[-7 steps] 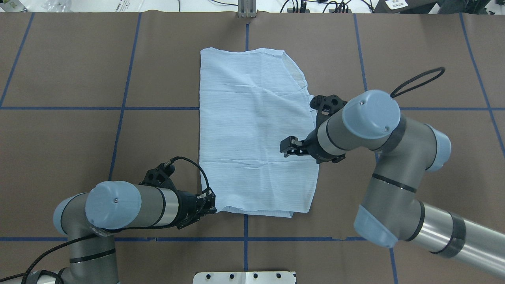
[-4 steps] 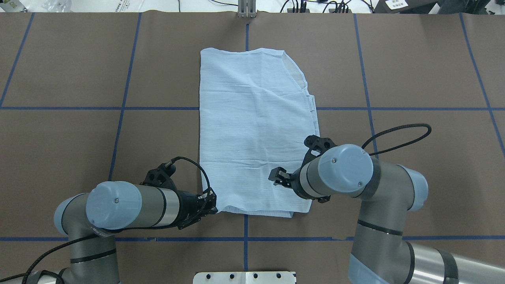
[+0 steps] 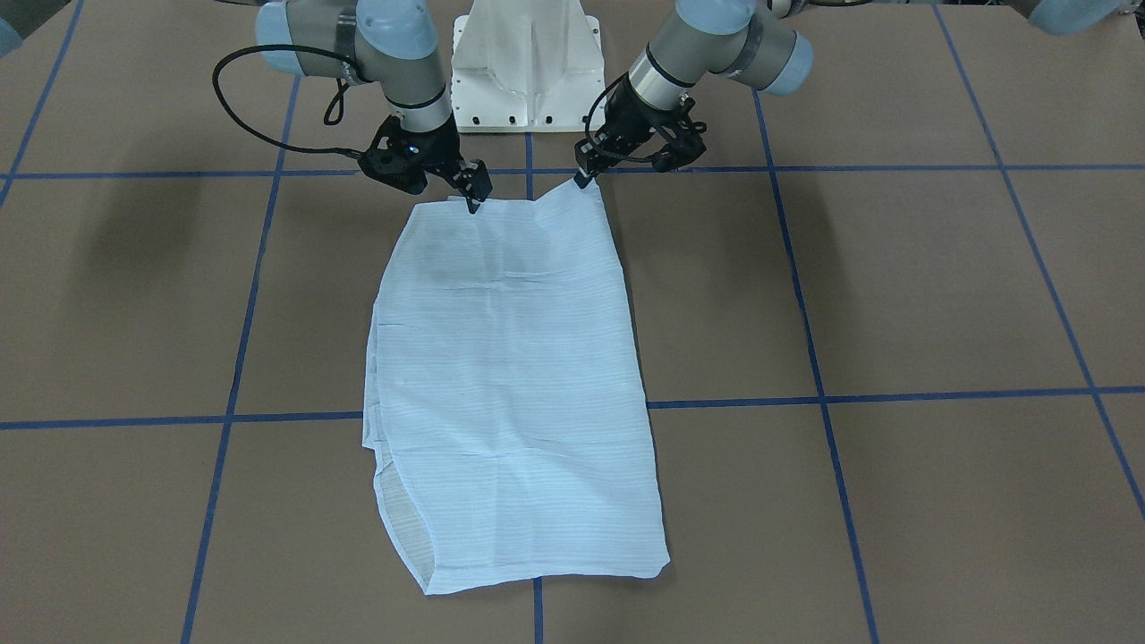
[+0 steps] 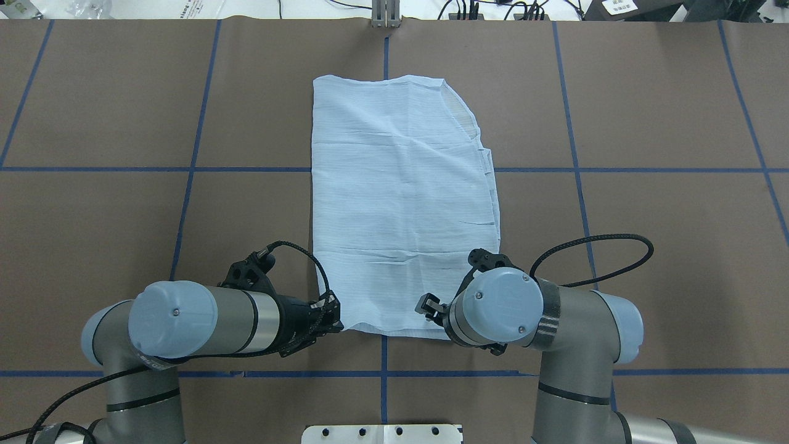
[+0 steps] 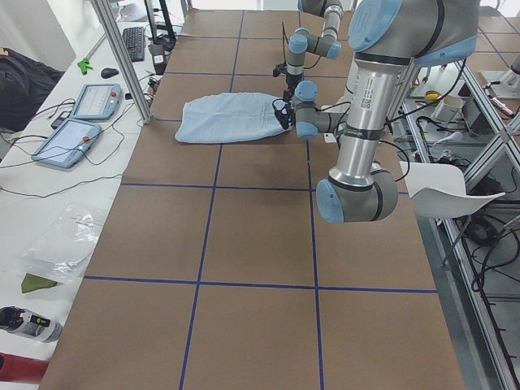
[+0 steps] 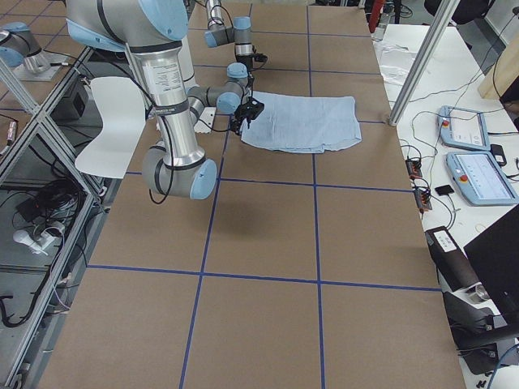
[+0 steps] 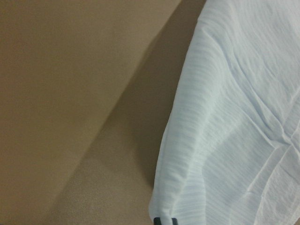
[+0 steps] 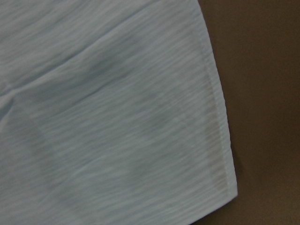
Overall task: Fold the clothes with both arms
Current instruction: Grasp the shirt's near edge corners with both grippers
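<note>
Lying flat as a long folded rectangle in the middle of the table (image 4: 123, 216), the shirt (image 4: 400, 203) runs from 12 to 6 o'clock in the overhead view. Its 7 o'clock corner is pinched between the closed fingers of the left gripper (image 4: 331, 320) and lifted slightly. The right gripper (image 4: 425, 304) hangs over the 5 o'clock corner; its jaws stand wide apart.

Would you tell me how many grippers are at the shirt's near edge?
2. The left gripper holds the near left corner of the shirt; the right gripper is at its near edge, toward the right.
</note>
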### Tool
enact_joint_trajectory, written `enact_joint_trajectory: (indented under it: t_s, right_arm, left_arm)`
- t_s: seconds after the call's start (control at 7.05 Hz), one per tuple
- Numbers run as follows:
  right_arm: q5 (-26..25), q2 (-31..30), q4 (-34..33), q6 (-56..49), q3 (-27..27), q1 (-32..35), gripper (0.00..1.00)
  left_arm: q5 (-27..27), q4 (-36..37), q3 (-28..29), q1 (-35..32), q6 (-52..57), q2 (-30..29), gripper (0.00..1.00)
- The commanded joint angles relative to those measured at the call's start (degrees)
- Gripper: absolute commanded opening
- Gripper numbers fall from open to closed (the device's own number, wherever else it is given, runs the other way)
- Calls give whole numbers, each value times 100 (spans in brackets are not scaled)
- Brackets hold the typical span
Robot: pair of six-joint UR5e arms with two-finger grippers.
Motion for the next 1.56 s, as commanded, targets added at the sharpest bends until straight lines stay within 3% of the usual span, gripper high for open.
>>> enact_joint_trajectory:
  t_s: [0.0, 1.42]
  right_arm:
    - [-2, 4, -28, 1, -60, -30, 100]
    - [-20, 13, 7, -51, -192, -65, 100]
  left_arm:
    - [0, 0, -5, 0, 0, 0, 0]
    - [0, 0, 39, 0, 9, 26, 0]
